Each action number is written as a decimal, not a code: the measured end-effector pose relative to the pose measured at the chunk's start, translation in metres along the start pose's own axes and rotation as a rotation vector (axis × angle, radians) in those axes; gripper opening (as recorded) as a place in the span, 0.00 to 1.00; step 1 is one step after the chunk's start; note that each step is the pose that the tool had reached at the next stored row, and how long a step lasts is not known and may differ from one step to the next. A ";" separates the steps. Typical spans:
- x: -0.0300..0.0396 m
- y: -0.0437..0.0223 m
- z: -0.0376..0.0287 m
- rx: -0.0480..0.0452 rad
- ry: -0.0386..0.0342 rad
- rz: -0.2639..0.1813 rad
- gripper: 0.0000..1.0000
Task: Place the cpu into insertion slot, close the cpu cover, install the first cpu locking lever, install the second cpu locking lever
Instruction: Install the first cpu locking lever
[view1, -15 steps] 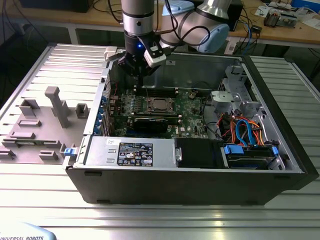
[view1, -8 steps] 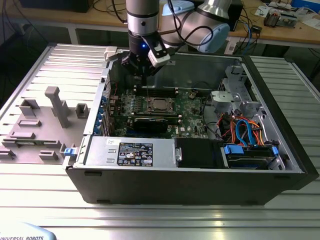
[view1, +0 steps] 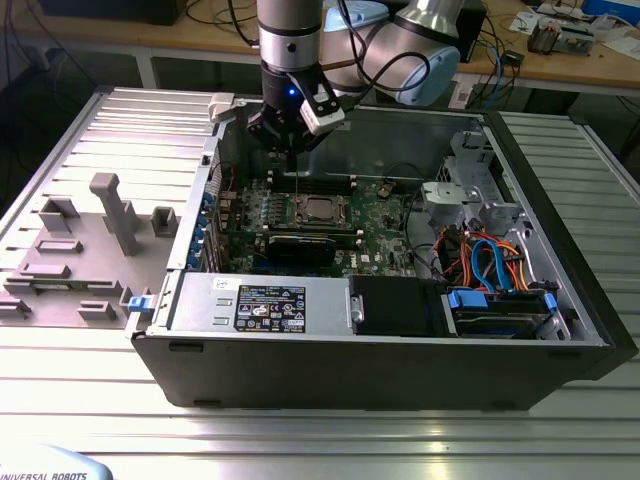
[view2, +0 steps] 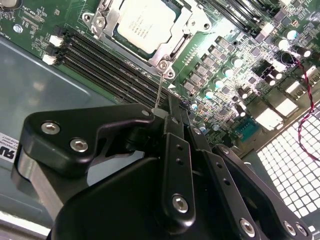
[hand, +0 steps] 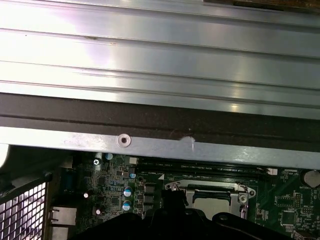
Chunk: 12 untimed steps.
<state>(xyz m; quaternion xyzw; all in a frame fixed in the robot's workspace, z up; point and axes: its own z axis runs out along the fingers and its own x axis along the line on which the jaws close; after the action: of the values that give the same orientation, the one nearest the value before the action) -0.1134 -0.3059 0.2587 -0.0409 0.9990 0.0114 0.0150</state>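
Note:
The cpu (view1: 321, 209) (view2: 142, 22) (hand: 212, 204), with its silvery-grey top, lies flat in the insertion slot (view2: 165, 67) on the green motherboard. The silver cpu cover (view2: 184, 31) lies down around it as a frame. A thin metal locking lever (view2: 159, 87) stands up from the slot's corner beside a screw. My gripper (view1: 292, 145) (view2: 167, 104) hovers just above that corner, inside the open computer case, with its black fingers (view2: 175, 125) pressed together on the lever's upper end.
Long black memory slots (view2: 100, 60) run beside the socket. A black graphics card (view1: 300, 247) lies in front of it, with the power supply (view1: 260, 300) and coloured cables (view1: 490, 260) nearer the case front. The case wall (hand: 160, 145) rises close behind. Grey fixtures (view1: 115, 210) stand outside on the exterior view's left.

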 end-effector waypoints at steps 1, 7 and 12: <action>0.0000 0.0000 0.0000 0.0000 0.0000 0.000 0.11; -0.0024 -0.0002 0.0001 -0.0001 0.0000 0.000 0.11; -0.0064 -0.0005 0.0002 -0.0001 -0.0001 0.000 0.11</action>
<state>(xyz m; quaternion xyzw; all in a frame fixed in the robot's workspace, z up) -0.1071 -0.3059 0.2586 -0.0409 0.9990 0.0115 0.0151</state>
